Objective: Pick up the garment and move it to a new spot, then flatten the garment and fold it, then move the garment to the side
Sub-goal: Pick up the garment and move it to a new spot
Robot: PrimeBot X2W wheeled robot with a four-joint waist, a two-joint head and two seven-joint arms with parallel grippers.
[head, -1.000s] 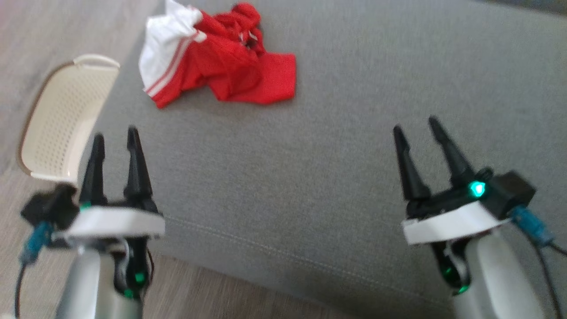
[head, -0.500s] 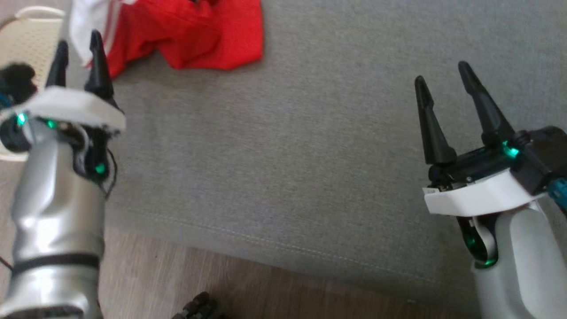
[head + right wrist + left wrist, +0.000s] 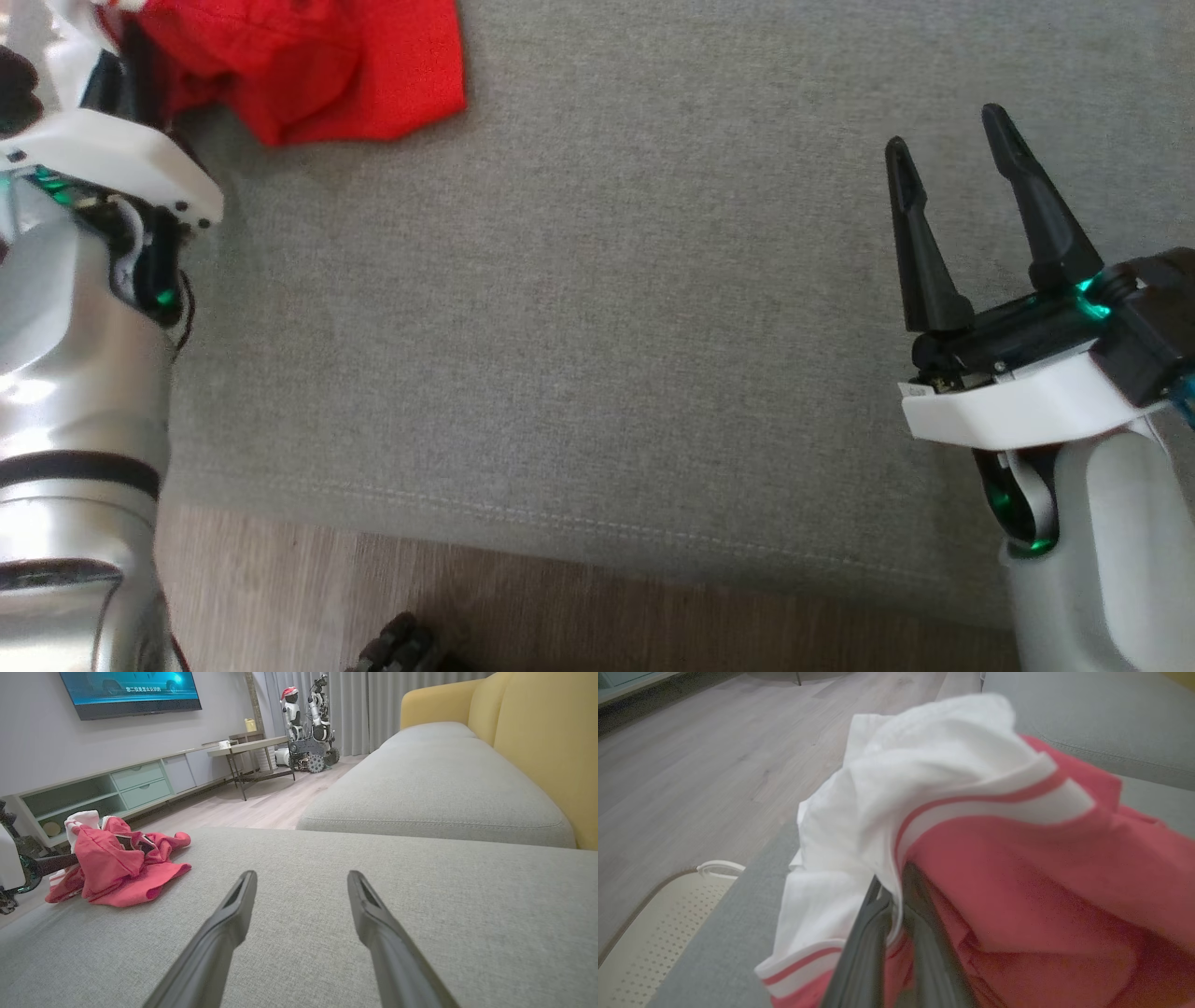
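1. Grey sofa seat (image 3: 579,327) across the head view, with pale wood floor (image 3: 280,588) along its near edge. Farther off in the right wrist view: yellow backrest (image 3: 537,742), wall-mounted TV (image 3: 131,690), low cabinet (image 3: 117,784), another wheeled robot (image 3: 308,714). Cream perforated basket (image 3: 654,924) down on the floor just beside the seat's corner.
2. Right gripper (image 3: 945,131): poised over bare cushion at the right, fingers pointing away, spread wide, nothing between them.
3. Left gripper (image 3: 893,879): reached forward to the seat's left end, silver forearm low at the left of the head view. Fingers narrow, pinched on a fold of white fabric.
4. Red-and-white garment (image 3: 355,65): crumpled at the seat's left end, close to the edge beside the basket. White striped part caught in the left gripper, red part spread toward the middle of the seat. Well apart from the right gripper.
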